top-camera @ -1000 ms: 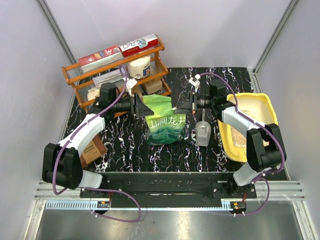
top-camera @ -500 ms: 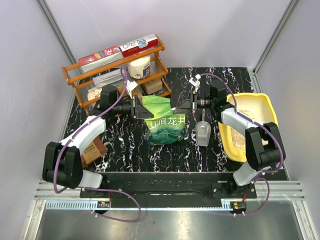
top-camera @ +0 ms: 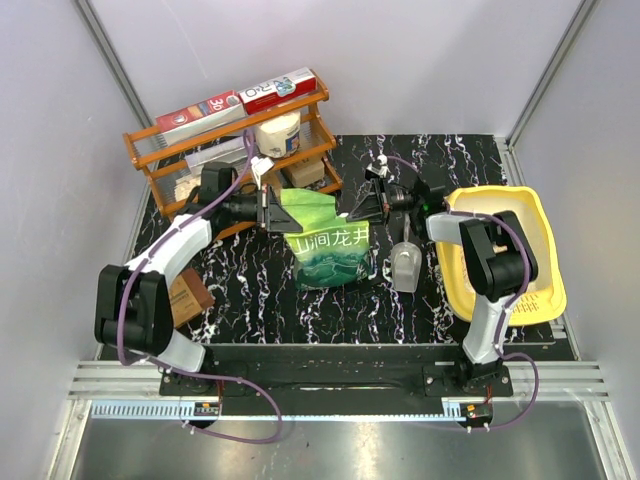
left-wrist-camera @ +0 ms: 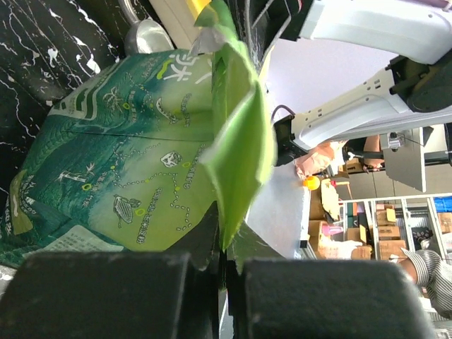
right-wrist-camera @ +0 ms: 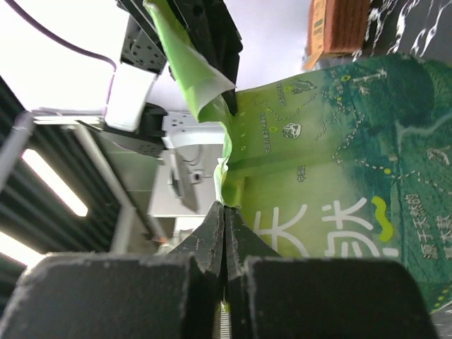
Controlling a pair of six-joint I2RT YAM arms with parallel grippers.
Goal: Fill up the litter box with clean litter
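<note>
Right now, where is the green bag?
In the top view, the green bag stands mid-table, in front of the orange rack, left of the grey scoop.

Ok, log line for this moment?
left gripper: shut on pouch top | right gripper: shut on pouch top | pouch: upright | litter box: far right

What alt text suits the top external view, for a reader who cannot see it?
The left end effector and right end effector each pinch a top corner of an upright green pouch. A yellow litter box lies to its right.
</note>
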